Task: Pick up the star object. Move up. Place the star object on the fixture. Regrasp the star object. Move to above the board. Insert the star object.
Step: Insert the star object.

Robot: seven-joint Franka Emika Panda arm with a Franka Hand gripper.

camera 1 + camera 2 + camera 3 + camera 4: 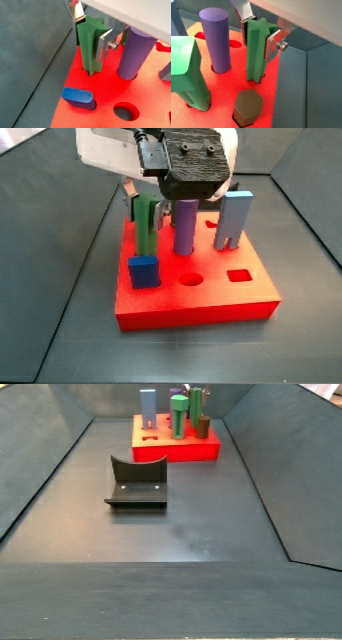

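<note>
Gripper (91, 31) sits over the board (100, 95), its silver fingers (105, 42) pinching the upper part of the star object (90, 45). In both wrist views one plate lies flat against a side of the green prism and the opposite plate presses its far side.

Star object stands upright, lower end sunk in a star-shaped cut-out near one edge of the board (228, 92). Same grip seen in a wrist view at gripper (261, 27) and star object (256, 50).

Left to right in a side view: star object (140, 223) under the gripper (150, 188), then purple peg (182, 226), then pale blue peg (235, 220). Short blue block (143, 270) stands in front of the star object. Round hole (191, 281) and square hole (239, 276) lie open near the front edge of the board (201, 306).

A wrist view also shows a tall green block (186, 70), purple peg (215, 40) and a dark hexagonal peg (248, 107) standing in the board around the star object.

Fixture (138, 482) rests on the dark floor (174, 534), well apart from the board (181, 449), nothing on it. In this side view the star object (197, 409) stands on the board; gripper detail here too small to tell.
</note>
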